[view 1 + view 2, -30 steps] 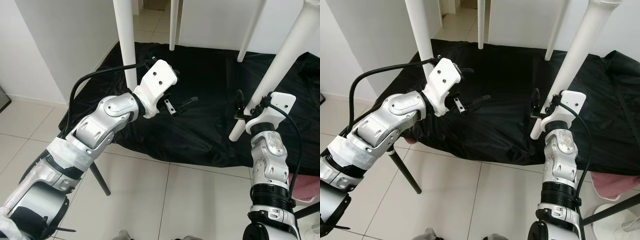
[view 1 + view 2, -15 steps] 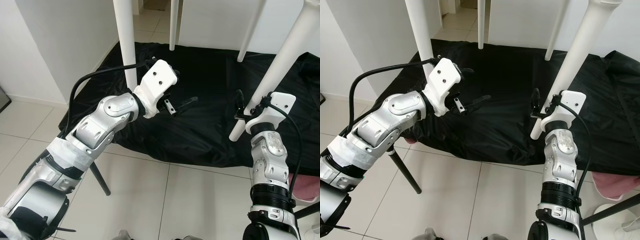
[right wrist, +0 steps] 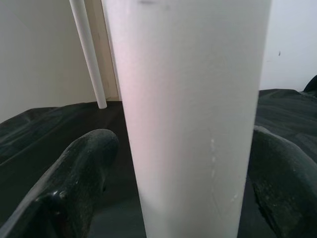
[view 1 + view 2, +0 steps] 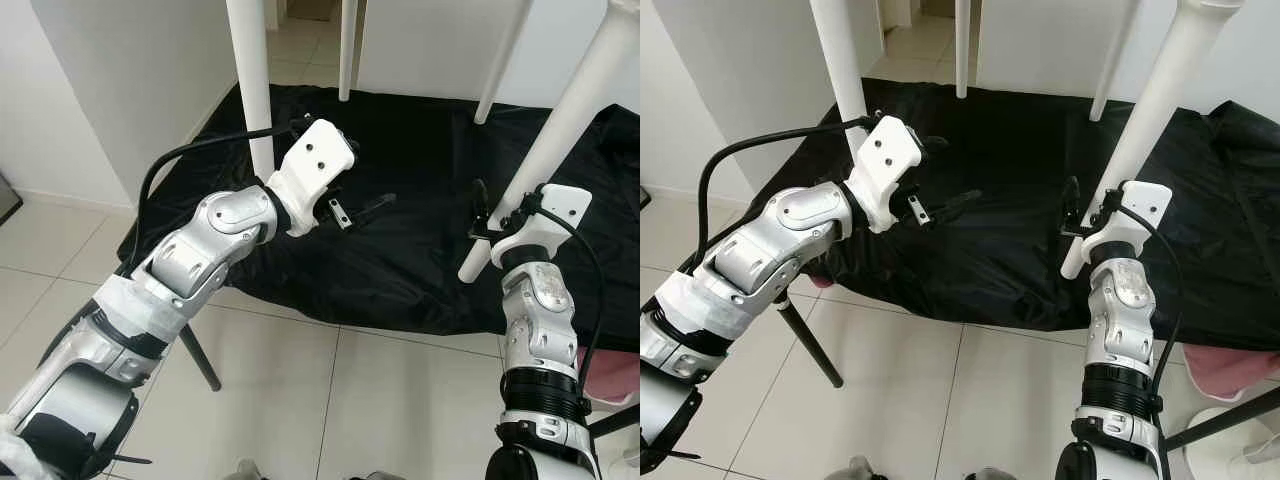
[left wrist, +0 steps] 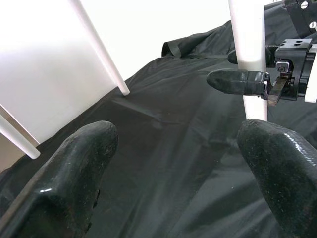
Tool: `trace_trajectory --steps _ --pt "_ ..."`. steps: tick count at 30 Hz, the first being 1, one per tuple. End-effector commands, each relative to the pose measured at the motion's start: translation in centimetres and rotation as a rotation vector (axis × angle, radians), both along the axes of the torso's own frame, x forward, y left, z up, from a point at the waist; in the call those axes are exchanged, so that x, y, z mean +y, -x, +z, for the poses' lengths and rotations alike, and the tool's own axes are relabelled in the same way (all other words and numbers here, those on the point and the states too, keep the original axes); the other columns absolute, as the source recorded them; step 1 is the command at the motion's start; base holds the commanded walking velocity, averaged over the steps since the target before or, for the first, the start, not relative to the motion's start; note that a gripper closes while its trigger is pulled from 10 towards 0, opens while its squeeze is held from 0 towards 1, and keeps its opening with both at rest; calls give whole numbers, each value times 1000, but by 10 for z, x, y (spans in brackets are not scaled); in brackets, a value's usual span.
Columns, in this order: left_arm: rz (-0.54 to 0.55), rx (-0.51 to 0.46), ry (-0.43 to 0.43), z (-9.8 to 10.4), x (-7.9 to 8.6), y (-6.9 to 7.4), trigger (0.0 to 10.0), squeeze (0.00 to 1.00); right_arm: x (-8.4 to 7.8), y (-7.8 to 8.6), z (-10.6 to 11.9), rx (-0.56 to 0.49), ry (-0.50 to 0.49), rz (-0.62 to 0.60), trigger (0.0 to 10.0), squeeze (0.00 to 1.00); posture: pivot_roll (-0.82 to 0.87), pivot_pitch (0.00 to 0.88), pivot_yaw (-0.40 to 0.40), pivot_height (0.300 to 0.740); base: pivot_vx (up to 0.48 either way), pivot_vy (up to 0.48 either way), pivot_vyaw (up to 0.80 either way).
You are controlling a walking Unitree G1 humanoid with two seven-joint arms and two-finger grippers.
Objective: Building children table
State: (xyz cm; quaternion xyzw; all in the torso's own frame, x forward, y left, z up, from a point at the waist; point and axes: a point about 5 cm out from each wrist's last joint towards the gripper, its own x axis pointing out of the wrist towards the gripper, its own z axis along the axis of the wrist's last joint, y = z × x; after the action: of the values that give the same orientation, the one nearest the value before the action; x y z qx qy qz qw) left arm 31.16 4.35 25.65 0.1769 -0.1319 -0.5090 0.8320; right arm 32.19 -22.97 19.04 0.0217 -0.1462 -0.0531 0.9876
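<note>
Black cloth [image 4: 400,260], a thin glossy sheet, was spread over a table top [image 4: 330,400] and was the widest thing before me; I place the rest by it. Above it stood the children's table [image 4: 970,40], of which I saw four white legs reaching down to the sheet: two far ones near its back edge, one at its left side just behind my left arm, and the nearest one [image 4: 560,130] slanting down at its front right, its foot end close above the cloth.

That near leg was the part in hand. I judged it a stiff painted tube or turned wood, light for its length, smooth enough to slip if squeezed weakly, and hard enough not to bruise under my pads. Being long, it would lever against a hold taken at the tip, so a hold somewhat up from the foot, square across the round, seemed best to me.

My right claw [image 4: 497,222] was at just that spot, low on the leg, one finger on either side of the white shaft. In the right wrist view the fingers [image 3: 81,163] stood a little clear of the leg, so I call them apart, not clamped. My left claw [image 4: 352,203] hovered over the middle of the cloth, fingers spread wide, holding nothing.
</note>
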Motion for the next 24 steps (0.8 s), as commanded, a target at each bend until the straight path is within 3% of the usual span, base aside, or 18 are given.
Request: trace_trajectory --steps 1,15,16,17,18,19,20,22,24 --pt "-5 -10 -11 1 0 1 10000 0 2 1 -2 7 -3 9 10000 0 -25 42 9 740 0 0 0" --pt "-5 -10 -11 1 0 1 10000 0 2 1 -2 7 -3 9 10000 0 -25 42 9 740 0 0 0" --pt "0 -8 -12 0 2 1 10000 0 1 1 -2 8 -4 12 10000 0 -25 0 0 740 0 0 0" --pt "111 11 7 -11 22 -7 10000 0 -2 10 -6 8 19 21 10000 0 -22 0 0 740 0 0 0" --pt "111 11 7 -11 22 -7 10000 0 -2 10 -6 8 19 21 10000 0 -22 0 0 740 0 0 0" --pt "193 23 16 -19 38 -12 10000 0 -4 16 -8 10 34 29 10000 0 -22 0 0 740 0 0 0" --pt "193 23 16 -19 38 -12 10000 0 -4 16 -8 10 34 29 10000 0 -22 0 0 740 0 0 0" --pt "274 36 25 -28 54 -15 10000 0 -5 23 -11 11 50 41 10000 0 -22 0 0 740 0 0 0" --pt "273 36 24 -28 54 -15 10000 0 -5 23 -11 12 49 43 10000 0 -22 0 0 740 0 0 0"
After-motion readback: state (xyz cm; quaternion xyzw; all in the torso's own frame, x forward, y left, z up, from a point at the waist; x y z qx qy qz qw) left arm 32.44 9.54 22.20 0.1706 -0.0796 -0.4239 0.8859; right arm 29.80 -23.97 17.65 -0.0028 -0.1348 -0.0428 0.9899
